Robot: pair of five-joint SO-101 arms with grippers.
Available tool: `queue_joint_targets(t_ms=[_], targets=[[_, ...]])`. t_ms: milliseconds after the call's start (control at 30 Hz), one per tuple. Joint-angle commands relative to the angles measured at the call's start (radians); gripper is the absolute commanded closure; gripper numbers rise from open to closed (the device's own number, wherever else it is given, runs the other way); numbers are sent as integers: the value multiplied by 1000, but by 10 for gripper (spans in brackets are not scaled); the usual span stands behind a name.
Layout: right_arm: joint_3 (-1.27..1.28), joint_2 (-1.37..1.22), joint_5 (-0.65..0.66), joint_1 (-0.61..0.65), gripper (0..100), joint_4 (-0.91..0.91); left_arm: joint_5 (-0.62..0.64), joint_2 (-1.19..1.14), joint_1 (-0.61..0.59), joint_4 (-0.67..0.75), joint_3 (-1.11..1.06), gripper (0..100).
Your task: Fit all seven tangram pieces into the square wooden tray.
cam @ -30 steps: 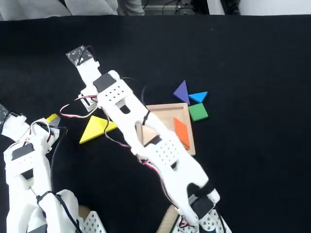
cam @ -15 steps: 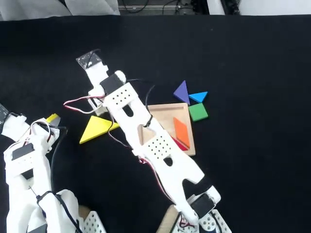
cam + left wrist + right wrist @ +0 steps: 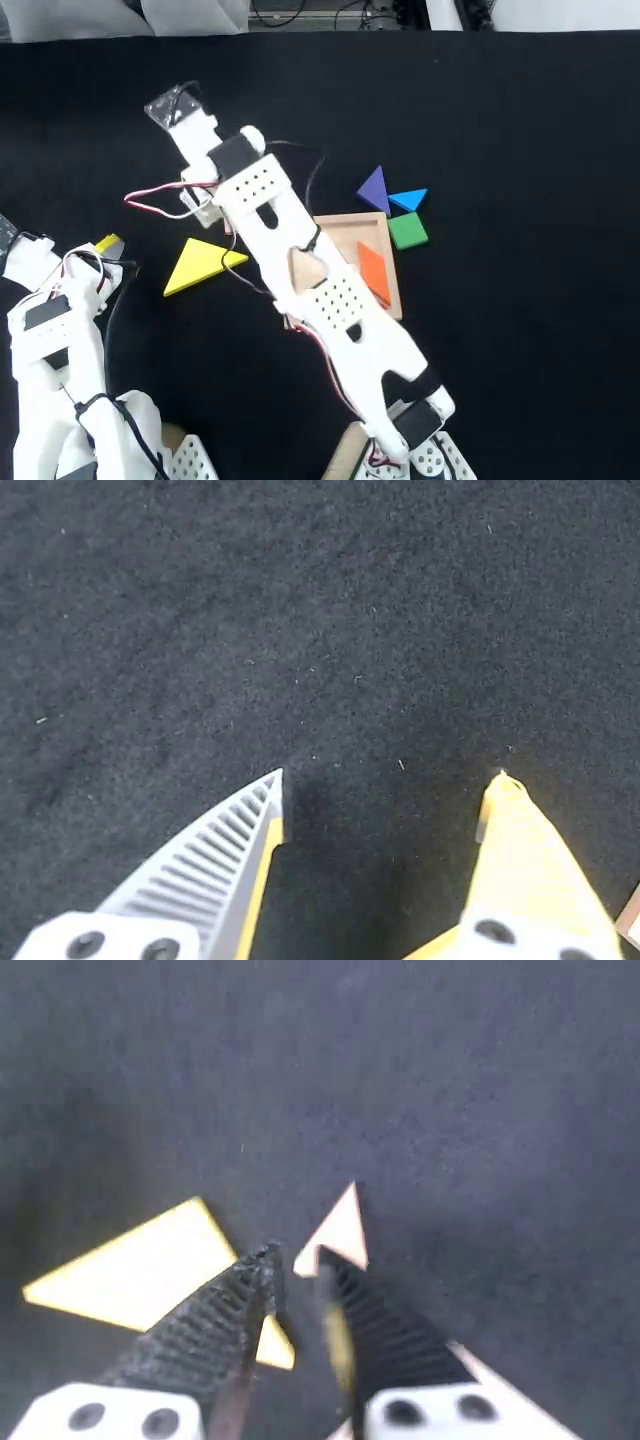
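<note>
Here the right tool (image 3: 295, 1258) is near a pale triangle (image 3: 340, 1225), with the yellow triangle (image 3: 140, 1270) just beside.

soft even light from above, faint shadows

in the high view you see the black table cloth (image 3: 520, 120) lit evenly, with no glare on it. the right arm (image 3: 330, 300) is bright white but not washed out. in the left wrist view, a soft shadow lies just ahead of the left gripper (image 3: 385, 785). in the right wrist view, the yellow triangle (image 3: 140, 1275) glows against dim cloth.
</note>
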State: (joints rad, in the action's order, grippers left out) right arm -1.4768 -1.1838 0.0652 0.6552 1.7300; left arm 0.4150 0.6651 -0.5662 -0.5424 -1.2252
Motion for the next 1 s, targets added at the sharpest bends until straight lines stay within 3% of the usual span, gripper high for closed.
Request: queue_joint_targets(t_ms=[0,267,967], targets=[[292,199,72,5,759,34,8,26,-1,20,35,690],[427,205,143,-14,730,-89,8,26,2,20,35,690],[131,-30,157,-12,734,-98,8,26,2,20,35,690]])
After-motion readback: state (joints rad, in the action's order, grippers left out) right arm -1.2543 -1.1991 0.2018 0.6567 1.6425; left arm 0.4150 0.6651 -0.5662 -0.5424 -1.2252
